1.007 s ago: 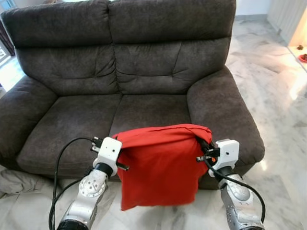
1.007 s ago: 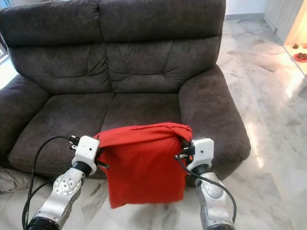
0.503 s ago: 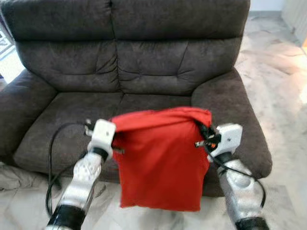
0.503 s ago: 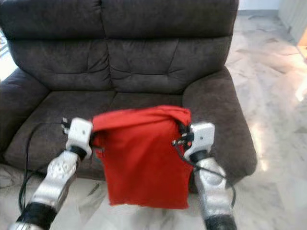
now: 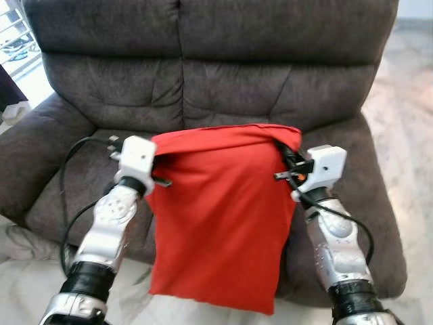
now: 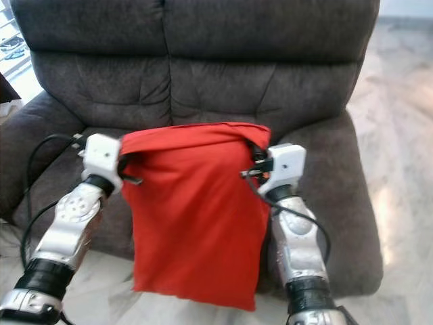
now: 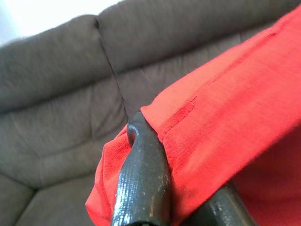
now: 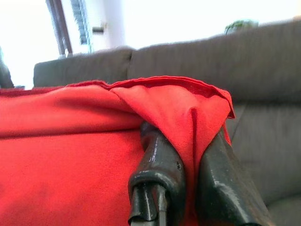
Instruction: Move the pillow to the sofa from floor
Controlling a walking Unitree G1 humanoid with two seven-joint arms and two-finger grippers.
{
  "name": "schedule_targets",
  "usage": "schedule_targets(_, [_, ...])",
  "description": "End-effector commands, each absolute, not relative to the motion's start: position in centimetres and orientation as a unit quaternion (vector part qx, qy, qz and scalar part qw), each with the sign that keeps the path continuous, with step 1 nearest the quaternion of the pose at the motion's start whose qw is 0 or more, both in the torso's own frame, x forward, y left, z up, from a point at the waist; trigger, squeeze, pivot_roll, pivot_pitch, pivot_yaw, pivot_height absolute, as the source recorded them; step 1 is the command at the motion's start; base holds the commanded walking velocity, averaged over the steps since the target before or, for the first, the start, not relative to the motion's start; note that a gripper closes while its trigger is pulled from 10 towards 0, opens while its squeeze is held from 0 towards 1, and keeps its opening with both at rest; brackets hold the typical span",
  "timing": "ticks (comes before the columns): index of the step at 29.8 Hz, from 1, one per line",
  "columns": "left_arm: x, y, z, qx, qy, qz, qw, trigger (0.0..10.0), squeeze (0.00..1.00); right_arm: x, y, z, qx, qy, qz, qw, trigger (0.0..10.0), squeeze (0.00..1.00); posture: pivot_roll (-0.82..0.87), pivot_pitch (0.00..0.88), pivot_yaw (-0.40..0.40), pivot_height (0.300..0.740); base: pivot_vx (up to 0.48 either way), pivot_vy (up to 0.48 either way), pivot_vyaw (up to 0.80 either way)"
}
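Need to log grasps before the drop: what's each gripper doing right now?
Left gripper: shut on the red pillow, at its upper left corner.
Right gripper: shut on the pillow's upper right corner.

This is a living room in a home. A big dark grey fabric sofa (image 5: 203, 88) with two padded back cushions and wide soft armrests stands on a polished pale marble floor (image 5: 413, 101). At the far left, bright daylight enters, and a light crumpled cloth (image 5: 17, 250) lies on the floor beside the sofa.
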State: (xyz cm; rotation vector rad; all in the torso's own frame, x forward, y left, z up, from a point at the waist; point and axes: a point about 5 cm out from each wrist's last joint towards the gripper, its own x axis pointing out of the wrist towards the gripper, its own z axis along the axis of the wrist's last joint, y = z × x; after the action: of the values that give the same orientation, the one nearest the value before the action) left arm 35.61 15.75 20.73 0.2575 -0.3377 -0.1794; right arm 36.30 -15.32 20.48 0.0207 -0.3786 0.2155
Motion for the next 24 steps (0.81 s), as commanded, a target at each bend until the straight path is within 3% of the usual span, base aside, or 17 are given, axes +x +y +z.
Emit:
schedule_targets(1, [35.2,19.0,21.9,0.119,-0.185,-0.031,0.975,10.0,0.0,36.2,-17.9,23.3,0.044,-0.257,0.028,0.965,10.0,0.0,0.04,0.116,0.109,0.74,0.349,0.0,0.0])
schedule_targets(24, [35.0,20.1,24.2,0.144,-0.203,-0.027,0.968,10.0,0.0,36.1,-20.1,26.0,0.058,-0.315,-0.047,0.946,10.0,0.0,0.05,0.122,0.109,0.74,0.359,0.0,0.0])
